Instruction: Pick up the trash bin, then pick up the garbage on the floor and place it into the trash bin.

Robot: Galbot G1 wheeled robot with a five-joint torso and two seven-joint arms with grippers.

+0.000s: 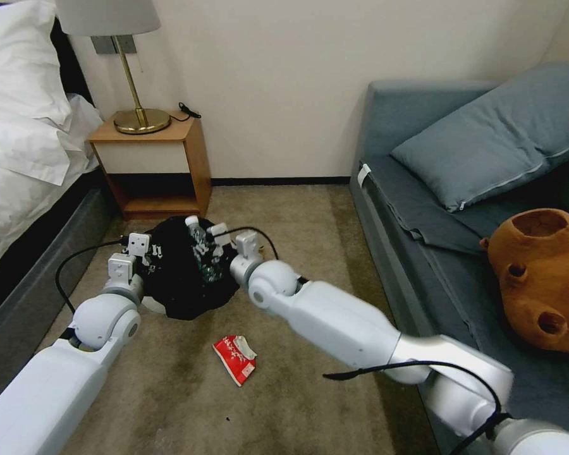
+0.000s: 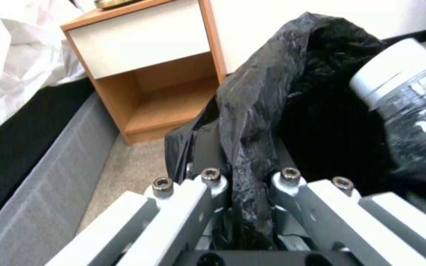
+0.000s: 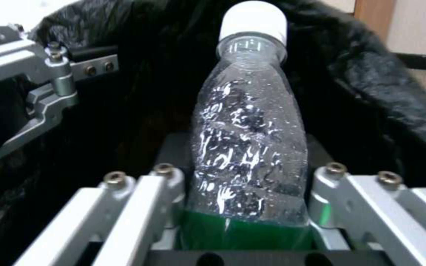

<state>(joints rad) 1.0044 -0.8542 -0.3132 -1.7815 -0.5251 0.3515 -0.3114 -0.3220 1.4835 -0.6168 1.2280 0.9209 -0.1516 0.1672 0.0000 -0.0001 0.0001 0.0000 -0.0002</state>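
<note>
The small clear plastic bottle with white cap and green label is between the opening fingers of the right gripper, over the black-lined round white trash bin at the centre left of the head view. The bin's bag rim is clamped by the left gripper. A red-and-white snack packet lies on the carpet lower in the frame.
</note>
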